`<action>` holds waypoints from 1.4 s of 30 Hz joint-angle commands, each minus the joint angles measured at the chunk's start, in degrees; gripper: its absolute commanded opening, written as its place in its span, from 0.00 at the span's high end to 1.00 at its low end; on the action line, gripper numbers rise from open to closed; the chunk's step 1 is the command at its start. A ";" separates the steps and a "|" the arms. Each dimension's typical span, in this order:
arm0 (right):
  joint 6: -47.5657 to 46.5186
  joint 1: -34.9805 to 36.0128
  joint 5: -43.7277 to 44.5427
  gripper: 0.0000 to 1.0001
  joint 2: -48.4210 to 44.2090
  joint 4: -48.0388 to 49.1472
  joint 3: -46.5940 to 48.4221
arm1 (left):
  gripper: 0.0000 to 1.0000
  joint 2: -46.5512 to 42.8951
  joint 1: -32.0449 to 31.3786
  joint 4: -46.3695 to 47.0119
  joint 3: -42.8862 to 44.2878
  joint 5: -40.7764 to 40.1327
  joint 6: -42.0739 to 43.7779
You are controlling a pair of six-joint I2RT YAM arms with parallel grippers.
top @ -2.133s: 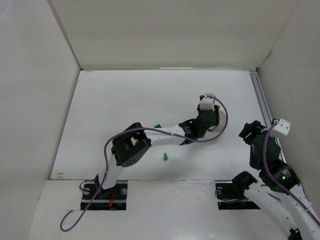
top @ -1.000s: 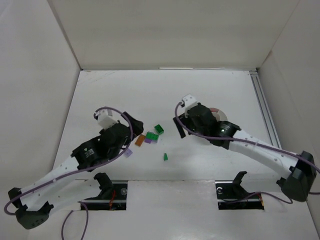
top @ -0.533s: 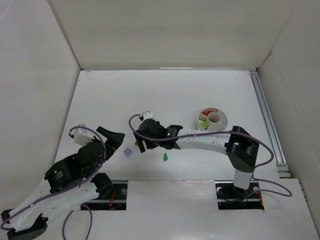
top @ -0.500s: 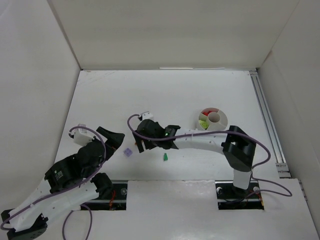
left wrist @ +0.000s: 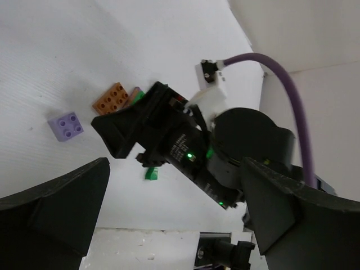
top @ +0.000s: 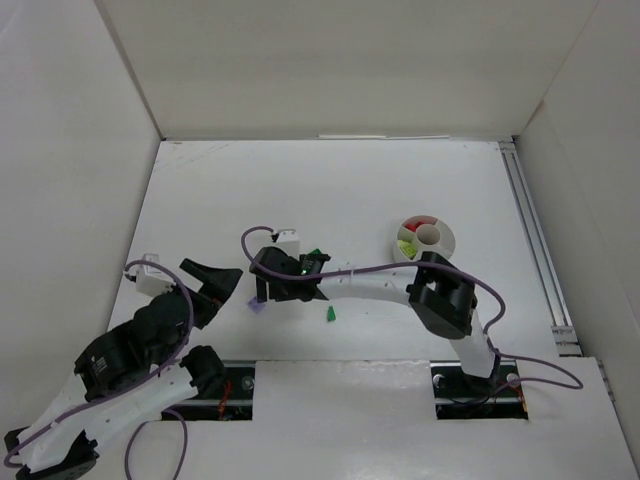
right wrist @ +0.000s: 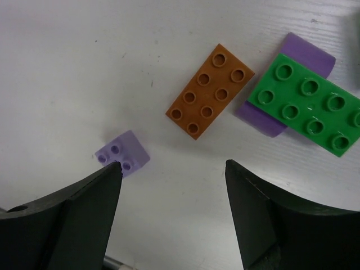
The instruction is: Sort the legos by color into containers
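Compared with half a second earlier, the right gripper (right wrist: 173, 169) has shifted left across the table (top: 200, 200) and, in the top view, now partly covers the small lilac brick (right wrist: 122, 153); you see its jaws spread and empty, that brick lying close by one finger, the orange-brown brick (right wrist: 210, 91) and the green brick (right wrist: 306, 107) just beyond. The left gripper (left wrist: 174, 166) has drawn back slightly toward the near left, jaws likewise spread, holding nothing. In the white dish (top: 452, 240) at the right, one wedge holds a red brick (top: 414, 225), the adjoining wedge a lime-yellow brick (top: 404, 243); other contents are too small to tell
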 commanded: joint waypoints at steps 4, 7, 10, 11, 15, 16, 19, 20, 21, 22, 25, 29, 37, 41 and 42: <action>4.67 0.61 3.19 0.19 5.84 -4.70 8.85 | 0.01 -3.83 0.08 2.72 -0.31 1.02 2.22; 6.78 0.61 4.68 0.17 7.59 -6.20 10.09 | 0.01 -4.45 -0.44 2.72 -0.31 1.02 2.22; 7.58 0.61 5.92 0.16 8.30 -7.25 10.71 | 0.01 -4.45 -0.45 2.72 -0.31 1.55 2.22; 7.58 0.61 6.53 0.16 9.00 -7.25 11.58 | 0.01 -4.98 -0.97 2.72 -0.31 1.55 2.22; 7.58 0.61 9.86 0.16 11.99 -10.85 15.97 | 0.01 -5.51 -0.98 3.24 -0.84 1.55 2.83; 7.58 0.61 9.87 0.16 12.60 -12.34 17.72 | 0.01 -6.12 -0.98 3.24 -0.84 1.55 2.83; 8.10 0.61 12.07 0.16 14.80 -13.23 20.19 | 0.01 -7.26 -0.98 3.24 -0.84 2.08 2.83; 8.63 0.61 12.07 0.16 15.68 -14.10 20.20 | 0.01 -7.88 -0.98 3.24 -0.84 2.08 2.83; 8.63 0.61 12.07 0.16 15.69 -15.07 20.98 | 0.01 -7.88 -0.98 3.24 -0.84 2.08 2.83; 9.24 0.61 12.07 0.16 16.21 -15.08 20.99 | 0.01 -8.58 -0.98 3.24 -0.84 2.08 2.83; 9.78 0.61 12.60 0.16 16.83 -15.08 20.99 | 0.01 -9.90 -0.98 3.24 -0.84 2.08 2.83; 10.30 -0.61 14.35 0.16 19.19 -16.47 22.65 | 0.01 -11.04 -2.20 3.24 -0.84 2.08 1.78; 10.30 -0.62 18.40 0.40 22.53 -20.61 25.03 | 0.01 -11.57 -2.21 3.24 -1.46 1.55 1.78; 10.30 -1.23 18.40 0.50 23.07 -20.61 25.03 | 0.01 -11.57 -2.21 3.77 -1.46 1.55 2.30; 10.30 -1.23 18.40 0.56 23.07 -20.61 25.03 | 0.01 -11.57 -2.21 3.77 -1.46 1.55 2.30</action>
